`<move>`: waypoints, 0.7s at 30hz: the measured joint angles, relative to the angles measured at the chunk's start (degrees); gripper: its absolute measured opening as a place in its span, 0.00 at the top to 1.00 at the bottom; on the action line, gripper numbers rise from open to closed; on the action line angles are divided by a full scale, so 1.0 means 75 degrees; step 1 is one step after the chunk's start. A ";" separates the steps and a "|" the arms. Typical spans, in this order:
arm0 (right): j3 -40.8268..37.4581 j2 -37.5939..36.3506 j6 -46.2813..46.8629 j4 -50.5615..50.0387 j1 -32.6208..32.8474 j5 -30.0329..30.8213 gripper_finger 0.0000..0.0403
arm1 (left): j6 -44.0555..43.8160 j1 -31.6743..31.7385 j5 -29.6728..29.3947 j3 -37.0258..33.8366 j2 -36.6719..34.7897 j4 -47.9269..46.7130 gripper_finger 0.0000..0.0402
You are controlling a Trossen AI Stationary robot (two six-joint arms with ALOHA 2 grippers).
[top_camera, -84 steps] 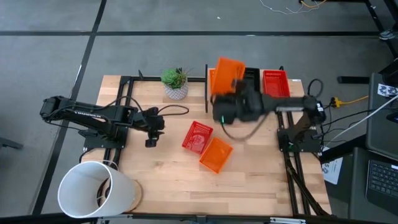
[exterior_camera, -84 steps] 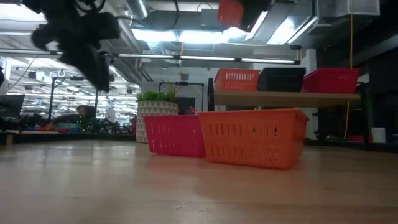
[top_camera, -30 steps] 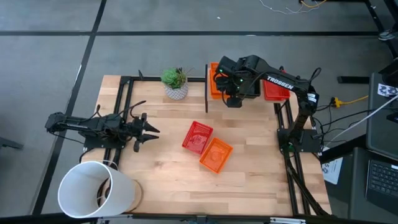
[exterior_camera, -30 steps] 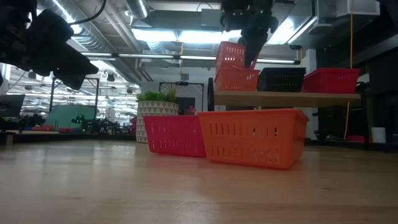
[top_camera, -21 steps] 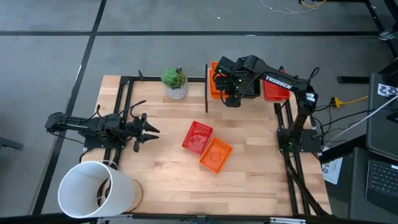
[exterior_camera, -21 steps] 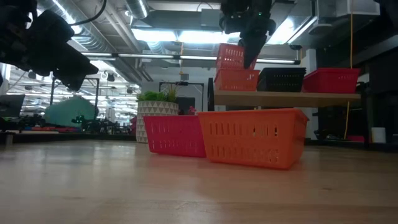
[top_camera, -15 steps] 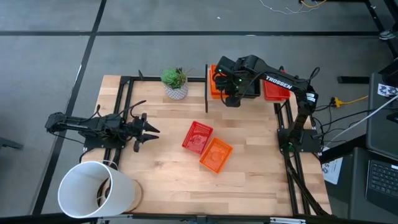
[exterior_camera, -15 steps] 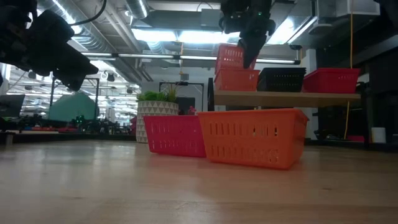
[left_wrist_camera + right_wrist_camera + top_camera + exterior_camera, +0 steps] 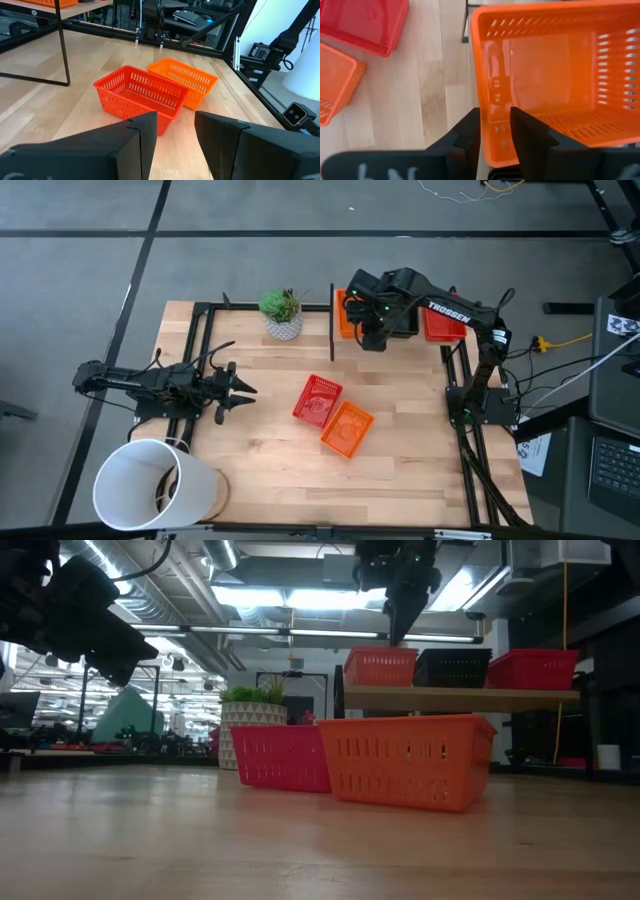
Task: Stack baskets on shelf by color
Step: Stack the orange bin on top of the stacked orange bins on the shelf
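I see orange (image 9: pixel 380 668), black (image 9: pixel 452 668) and red mesh plastic baskets (image 9: pixel 533 669) side by side on the light wooden shelf (image 9: pixel 460 697); a red basket (image 9: pixel 317 400) and an orange basket (image 9: pixel 347 429) sit touching on the tabletop.

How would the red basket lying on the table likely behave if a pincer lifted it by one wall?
The red basket is probably light: thin, slotted walls. It would likely hang tilted, gripped off-centre. It probably stays fairly stiff, since it holds its boxy shape.
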 joint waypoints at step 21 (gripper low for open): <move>-0.0103 -0.0012 0.2588 -0.0372 0.2744 -0.2821 0.74 | 0.0003 0.0000 0.0000 0.0000 0.0000 -0.0003 0.69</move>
